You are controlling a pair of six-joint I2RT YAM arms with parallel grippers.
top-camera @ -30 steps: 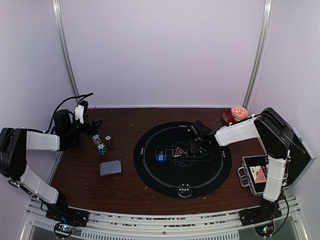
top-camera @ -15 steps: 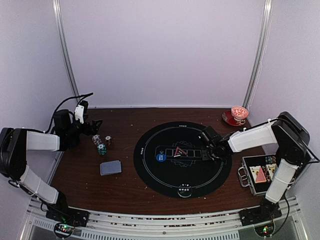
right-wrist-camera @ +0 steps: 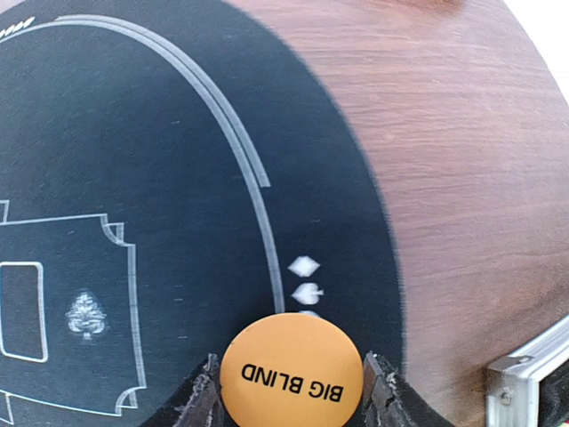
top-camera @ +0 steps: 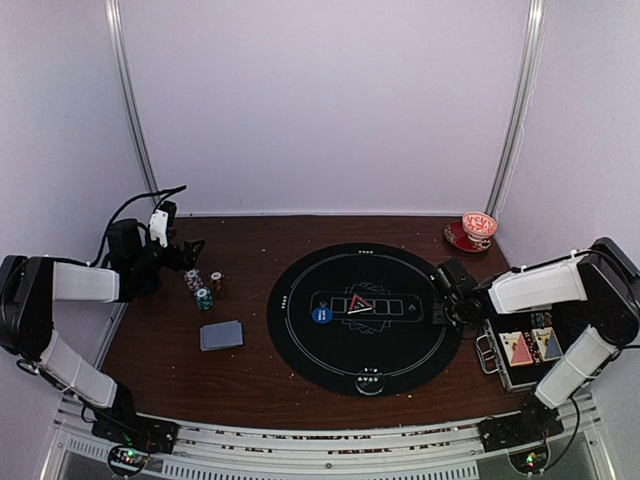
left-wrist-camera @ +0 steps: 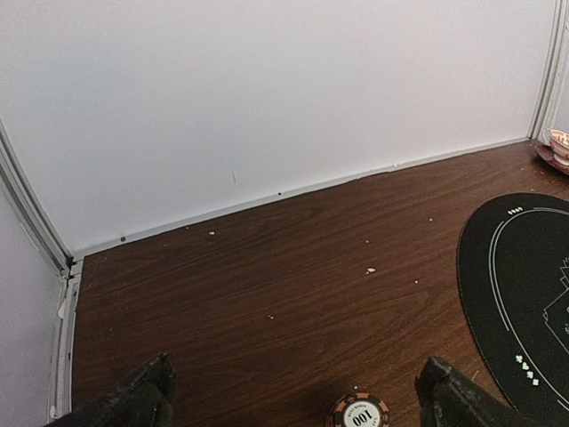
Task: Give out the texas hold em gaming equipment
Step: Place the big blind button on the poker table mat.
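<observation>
The orange BIG BLIND disc (right-wrist-camera: 292, 372) is sitting pinched between the right fingers (right-wrist-camera: 201, 398), over the rim of the black mat (right-wrist-camera: 133, 178) near the right edge of the bench (top-camera: 250, 370). The left fingers (left-wrist-camera: 133, 405) are standing wide apart, holding nothing, above a 100 chip (left-wrist-camera: 362, 413) near the left edge.

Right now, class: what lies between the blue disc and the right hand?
The red triangle marker, on the black mat, shown in the top view.
</observation>
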